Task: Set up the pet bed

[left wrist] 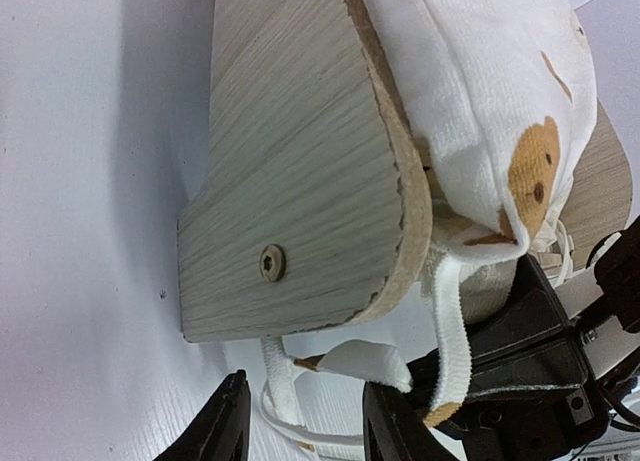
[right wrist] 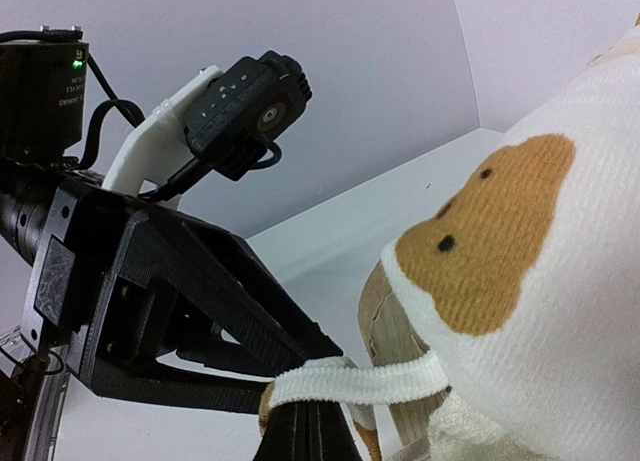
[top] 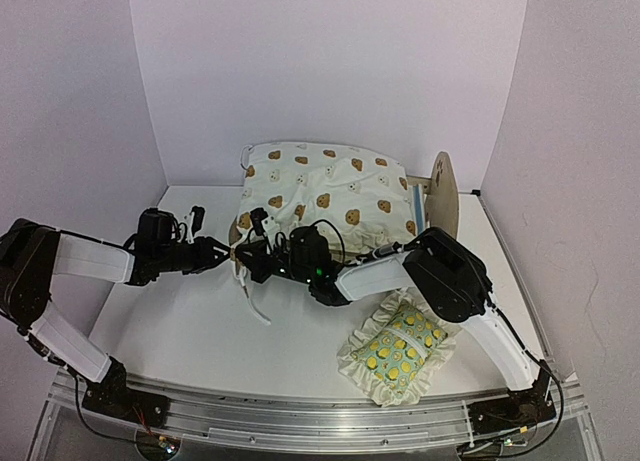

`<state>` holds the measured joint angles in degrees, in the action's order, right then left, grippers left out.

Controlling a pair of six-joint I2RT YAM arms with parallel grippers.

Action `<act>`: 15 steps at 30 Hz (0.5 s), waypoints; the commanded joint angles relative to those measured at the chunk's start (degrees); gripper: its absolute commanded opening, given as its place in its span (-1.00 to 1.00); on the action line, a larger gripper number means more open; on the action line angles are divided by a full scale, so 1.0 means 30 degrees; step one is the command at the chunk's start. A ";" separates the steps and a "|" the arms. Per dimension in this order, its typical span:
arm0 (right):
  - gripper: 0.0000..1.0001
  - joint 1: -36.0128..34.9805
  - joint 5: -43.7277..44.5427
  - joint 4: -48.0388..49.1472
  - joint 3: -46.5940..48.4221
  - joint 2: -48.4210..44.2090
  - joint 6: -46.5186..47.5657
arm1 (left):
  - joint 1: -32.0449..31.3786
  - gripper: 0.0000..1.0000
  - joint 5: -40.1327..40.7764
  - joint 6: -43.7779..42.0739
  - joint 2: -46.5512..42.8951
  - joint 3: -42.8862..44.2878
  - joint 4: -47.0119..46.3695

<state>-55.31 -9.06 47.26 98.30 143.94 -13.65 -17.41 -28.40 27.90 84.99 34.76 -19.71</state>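
Note:
The pet bed (top: 443, 193) stands at the back of the table, its rounded headboard at the right. A cream bear-print cushion (top: 325, 186) lies over it. The left wrist view shows the bed's light-wood end board (left wrist: 300, 181) with the cushion (left wrist: 480, 81) bulging over it and white ties (left wrist: 452, 331) hanging at the corner. My left gripper (left wrist: 300, 433) is open just below that corner, with loose tie ends between its fingers. My right gripper (right wrist: 305, 426) is shut on one white tie (right wrist: 380, 381) pulled taut from the cushion (right wrist: 540, 281) past the wooden corner (right wrist: 395, 331). Both grippers (top: 238, 253) meet at the bed's front left corner.
A green lemon-print ruffled pillow (top: 400, 346) lies at the front right, beside the right arm. More white ties (top: 252, 293) trail onto the table below the grippers. White walls close in the back and both sides.

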 commanded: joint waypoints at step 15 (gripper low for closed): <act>-1.00 0.0543 0.0877 -0.0433 -0.0260 -0.0291 -0.0834 | -0.0879 -0.02 -0.1061 -0.0286 0.0436 0.0672 -0.0766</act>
<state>-55.29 -8.99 47.64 98.21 143.94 -14.51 -18.47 -28.71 27.88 87.55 34.81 -20.33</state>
